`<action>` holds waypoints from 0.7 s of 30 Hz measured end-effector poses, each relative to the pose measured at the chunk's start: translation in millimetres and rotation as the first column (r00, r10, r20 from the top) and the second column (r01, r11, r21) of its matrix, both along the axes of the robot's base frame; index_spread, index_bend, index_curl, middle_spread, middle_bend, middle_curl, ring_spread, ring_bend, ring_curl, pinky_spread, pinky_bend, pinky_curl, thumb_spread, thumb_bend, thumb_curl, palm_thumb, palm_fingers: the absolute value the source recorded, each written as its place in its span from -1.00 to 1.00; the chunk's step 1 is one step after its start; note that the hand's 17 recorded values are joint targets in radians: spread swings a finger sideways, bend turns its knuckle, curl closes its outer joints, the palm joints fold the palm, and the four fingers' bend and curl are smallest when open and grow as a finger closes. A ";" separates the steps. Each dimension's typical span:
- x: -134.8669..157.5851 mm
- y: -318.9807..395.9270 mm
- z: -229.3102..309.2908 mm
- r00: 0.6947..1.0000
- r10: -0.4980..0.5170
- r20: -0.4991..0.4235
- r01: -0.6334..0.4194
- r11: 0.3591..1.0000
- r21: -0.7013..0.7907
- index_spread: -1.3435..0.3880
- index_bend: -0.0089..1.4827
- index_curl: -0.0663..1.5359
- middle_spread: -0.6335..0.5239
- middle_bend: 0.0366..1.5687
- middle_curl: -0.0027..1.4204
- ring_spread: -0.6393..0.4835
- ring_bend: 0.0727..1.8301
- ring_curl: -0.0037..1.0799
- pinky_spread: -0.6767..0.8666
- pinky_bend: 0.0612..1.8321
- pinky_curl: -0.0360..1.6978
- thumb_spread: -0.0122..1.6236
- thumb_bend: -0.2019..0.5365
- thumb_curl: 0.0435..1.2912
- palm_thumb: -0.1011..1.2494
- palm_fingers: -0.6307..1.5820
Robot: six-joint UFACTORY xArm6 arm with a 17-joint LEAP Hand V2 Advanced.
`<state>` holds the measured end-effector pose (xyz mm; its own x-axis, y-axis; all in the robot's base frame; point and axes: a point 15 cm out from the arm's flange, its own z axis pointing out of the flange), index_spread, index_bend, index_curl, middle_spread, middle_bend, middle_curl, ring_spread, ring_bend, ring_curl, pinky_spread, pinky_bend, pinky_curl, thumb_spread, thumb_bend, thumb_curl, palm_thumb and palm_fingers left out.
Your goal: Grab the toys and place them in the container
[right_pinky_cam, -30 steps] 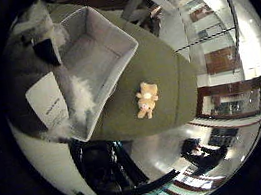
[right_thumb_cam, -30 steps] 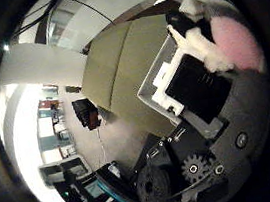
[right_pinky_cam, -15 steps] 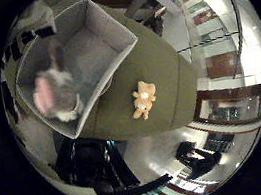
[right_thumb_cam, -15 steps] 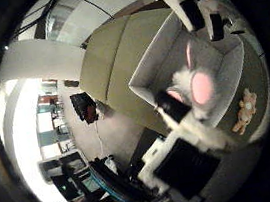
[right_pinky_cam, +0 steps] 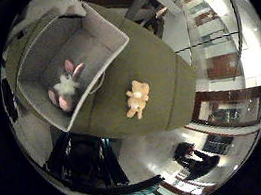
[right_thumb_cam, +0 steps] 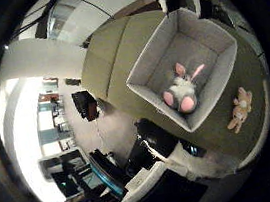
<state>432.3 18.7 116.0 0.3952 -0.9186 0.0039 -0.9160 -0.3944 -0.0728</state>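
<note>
You now have the grey-and-white bunny (right_thumb_cam: 183, 90) lying loose on the floor of the grey container (right_thumb_cam: 145, 82), pink feet up, with nothing of the hand touching it; half a second ago it was a blur inside the container, and a second ago it sat pressed right against the camera, so read this as a release that has just finished and a palm that has hardly moved. The whole container fits in both views now, which tells you the same thing: it is the bunny that no longer blocks the camera, while the container sits where it did on the green tabletop (right_pinky_cam: 156, 72). That settles the first toy. Moving rightward from the container, the tan teddy bear (right_pinky_cam: 137, 98) lies flat on the tabletop just beside the container's near wall, outside it, apart from the wall and in the same spot as in the earlier views, so it is the toy left to collect. Of the hand (right_thumb_cam: 167, 190) you see only white and black parts at the edge of the thumb-side view, and you cannot tell from them whether the fingers are spread or curled; they hold nothing that shows. My judgement is that your next move is across to the bear, coming down over it with room to clear the container's rim.
</note>
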 end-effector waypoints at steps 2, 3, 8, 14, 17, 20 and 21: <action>-1.6 -23.4 4.0 0.999 -0.034 -0.008 0.034 0.999 -0.001 0.15 -0.56 -0.32 -0.05 -0.30 -0.38 0.15 -0.21 -0.35 0.37 -0.02 -0.44 0.35 -0.52 -0.57 -0.19 -0.27; -2.5 -34.6 5.3 0.999 -0.051 -0.010 0.051 0.999 -0.002 0.16 -0.56 -0.33 -0.04 -0.31 -0.39 0.17 -0.23 -0.37 0.38 -0.04 -0.46 0.35 -0.52 -0.58 -0.20 -0.27; -8.2 -101.1 7.4 0.989 -0.147 -0.008 0.147 0.989 -0.007 0.20 -0.63 -0.38 0.03 -0.39 -0.44 0.24 -0.29 -0.44 0.42 -0.10 -0.54 0.34 -0.52 -0.60 -0.21 -0.24; -13.3 -173.4 -11.3 0.972 -0.234 -0.029 0.233 0.972 -0.014 0.25 -0.61 -0.39 0.17 -0.52 -0.50 0.43 -0.49 -0.57 0.46 -0.28 -0.67 0.34 -0.52 -0.60 -0.20 -0.31; -18.7 -195.0 -34.2 0.959 -0.274 -0.071 0.274 0.962 -0.009 0.27 -0.65 -0.41 0.25 -0.59 -0.53 0.48 -0.55 -0.60 0.48 -0.34 -0.73 0.34 -0.52 -0.60 -0.20 -0.31; -21.0 -210.5 -58.8 0.946 -0.304 -0.113 0.306 0.952 -0.005 0.30 -0.71 -0.43 0.30 -0.65 -0.54 0.51 -0.60 -0.61 0.48 -0.37 -0.76 0.34 -0.52 -0.61 -0.20 -0.30; -21.1 -214.3 -68.1 0.942 -0.311 -0.128 0.313 0.950 -0.002 0.31 -0.73 -0.44 0.32 -0.67 -0.55 0.52 -0.62 -0.62 0.49 -0.37 -0.76 0.34 -0.52 -0.61 -0.20 -0.30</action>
